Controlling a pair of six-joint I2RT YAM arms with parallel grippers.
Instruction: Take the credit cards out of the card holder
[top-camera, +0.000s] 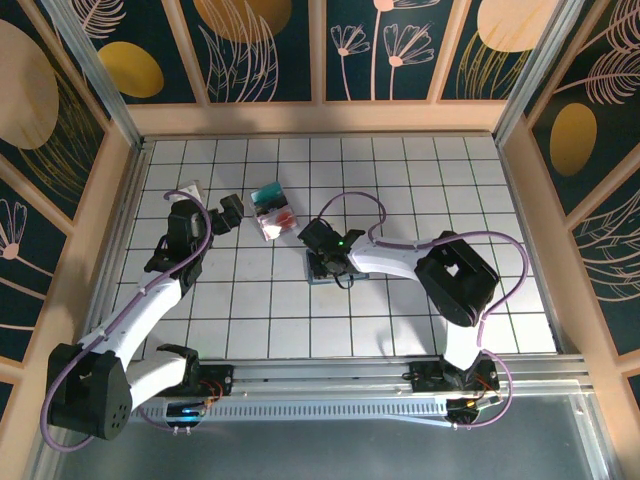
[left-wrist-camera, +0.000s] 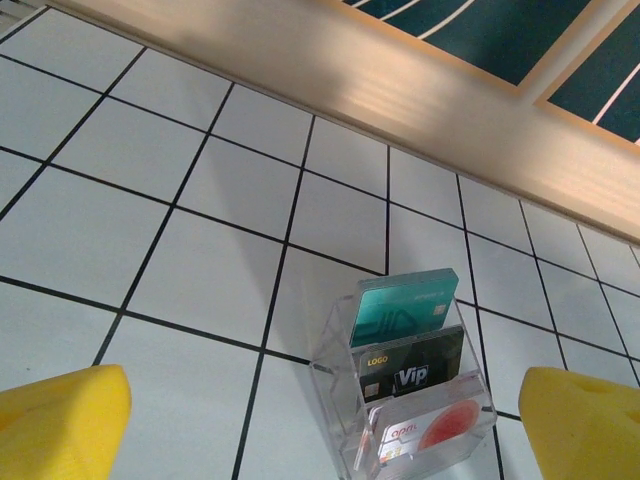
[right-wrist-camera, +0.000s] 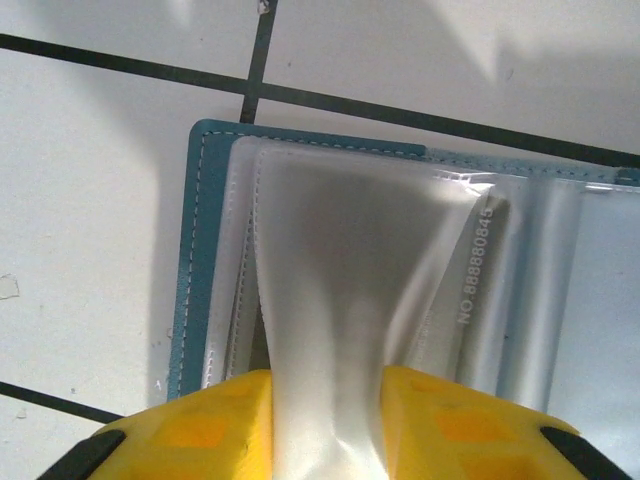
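Note:
The card holder (top-camera: 322, 270) lies open on the tiles at mid-table, with a dark teal edge (right-wrist-camera: 188, 270) and clear pockets inside. My right gripper (right-wrist-camera: 325, 420) is shut on one clear pocket (right-wrist-camera: 340, 270), which is pulled up and creased between the yellow fingers. A pale card printed with a number (right-wrist-camera: 478, 265) sits in the pocket to its right. The teal card (left-wrist-camera: 405, 308), black card (left-wrist-camera: 412, 366) and red-pink card (left-wrist-camera: 432, 432) stand in a clear tiered rack (top-camera: 272, 210). My left gripper (left-wrist-camera: 322, 425) is open just short of that rack.
A small white item (top-camera: 192, 190) lies near the left wall, behind the left arm. Wooden walls (top-camera: 320, 118) close in the tiled floor at the back and sides. The right arm's elbow (top-camera: 455, 275) reaches over the right half.

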